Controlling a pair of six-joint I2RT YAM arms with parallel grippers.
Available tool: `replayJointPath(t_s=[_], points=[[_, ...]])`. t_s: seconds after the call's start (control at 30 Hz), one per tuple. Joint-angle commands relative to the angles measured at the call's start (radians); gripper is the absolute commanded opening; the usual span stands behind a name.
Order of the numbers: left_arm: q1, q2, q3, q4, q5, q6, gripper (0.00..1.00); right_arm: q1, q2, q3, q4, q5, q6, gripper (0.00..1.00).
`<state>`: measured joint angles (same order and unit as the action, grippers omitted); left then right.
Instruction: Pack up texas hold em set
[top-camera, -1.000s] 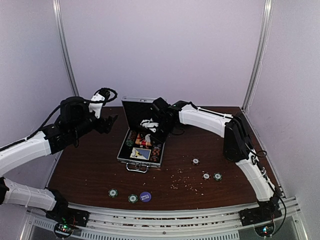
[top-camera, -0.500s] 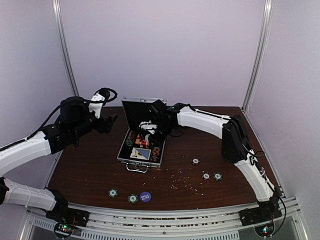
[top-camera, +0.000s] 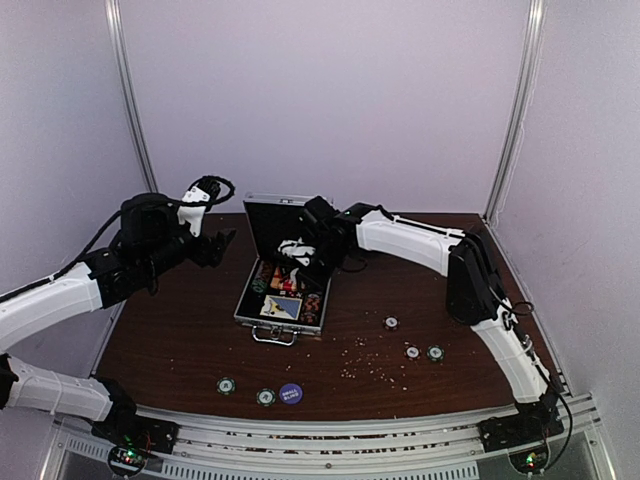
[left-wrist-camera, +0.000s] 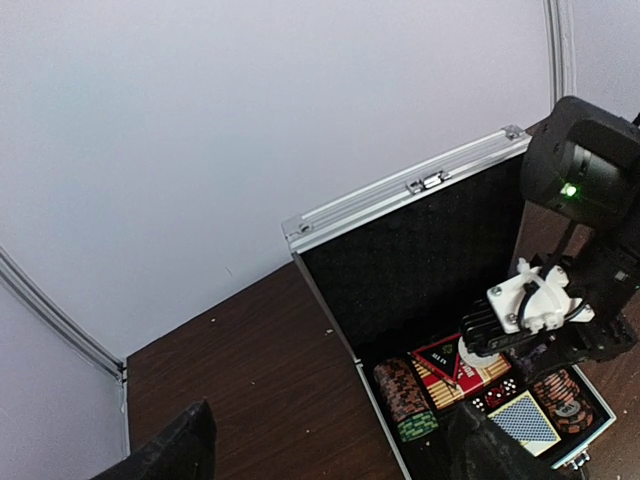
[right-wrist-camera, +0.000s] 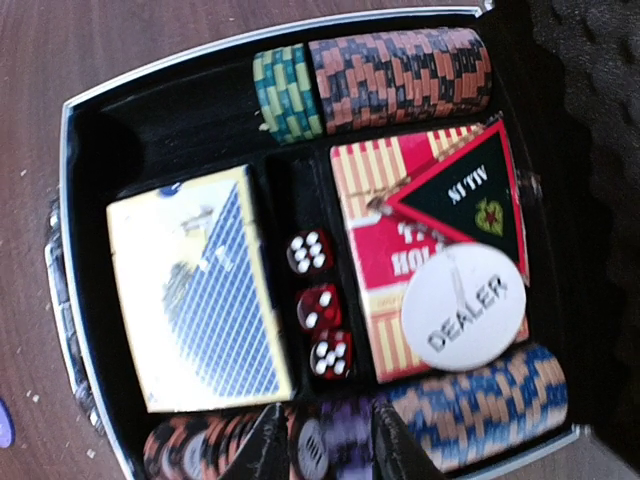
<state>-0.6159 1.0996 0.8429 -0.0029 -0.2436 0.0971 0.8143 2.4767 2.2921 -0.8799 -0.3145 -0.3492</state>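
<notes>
The silver case (top-camera: 262, 318) lies open mid-table, its black-lined lid (left-wrist-camera: 420, 250) standing upright. Inside are a blue card deck (right-wrist-camera: 200, 290), a red deck (right-wrist-camera: 365, 220), three red dice (right-wrist-camera: 320, 305), a white dealer button (right-wrist-camera: 463, 307) and rows of poker chips (right-wrist-camera: 400, 65). My right gripper (right-wrist-camera: 328, 445) hangs low over the near chip row (right-wrist-camera: 480, 400). Its jaws are slightly parted, a purple chip in the row between them. My left gripper (left-wrist-camera: 335, 455) hovers left of the case, open and empty. Several loose chips (top-camera: 265, 397) lie on the table.
Three chips, one of them blue (top-camera: 291, 394), lie near the front edge. Three more chips (top-camera: 412, 352) lie right of the case among scattered crumbs (top-camera: 370, 365). Booth walls and metal posts close in the table on three sides.
The right gripper's jaws have parted from shut while it stays low over the case's chip row. The left arm has not moved.
</notes>
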Motion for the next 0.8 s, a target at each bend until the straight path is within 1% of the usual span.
replayJointPath(t_s=[0.0,0.07,0.27,0.4,0.43,0.53,0.63,0.73,0.77], points=[[0.005,0.014,0.013,0.032,-0.01,0.009,0.82,0.008,-0.211,-0.127,0.0,-0.003,-0.037,0.29],[0.005,0.016,0.012,0.034,-0.021,0.01,0.82,0.003,-0.298,-0.24,0.025,0.015,-0.051,0.3],[0.005,0.034,0.017,0.022,-0.046,0.002,0.82,-0.04,-0.559,-0.646,0.13,0.04,-0.075,0.31],[-0.005,0.095,0.071,-0.054,-0.064,-0.054,0.82,-0.104,-0.724,-0.897,0.194,0.028,-0.077,0.33],[-0.008,0.117,0.096,-0.091,-0.063,-0.072,0.8,-0.123,-0.76,-0.951,0.213,0.024,-0.079,0.33],[-0.008,0.184,0.165,-0.211,0.023,-0.158,0.72,-0.195,-0.868,-1.085,0.273,0.0,-0.082,0.36],[-0.015,0.204,0.144,-0.258,0.199,-0.231,0.63,-0.259,-0.957,-1.204,0.358,-0.051,-0.078,0.42],[-0.058,0.194,0.095,-0.285,0.272,-0.282,0.61,-0.303,-1.018,-1.29,0.43,-0.096,-0.087,0.48],[-0.082,0.197,0.091,-0.311,0.282,-0.283,0.6,-0.311,-1.03,-1.302,0.44,-0.089,-0.095,0.49]])
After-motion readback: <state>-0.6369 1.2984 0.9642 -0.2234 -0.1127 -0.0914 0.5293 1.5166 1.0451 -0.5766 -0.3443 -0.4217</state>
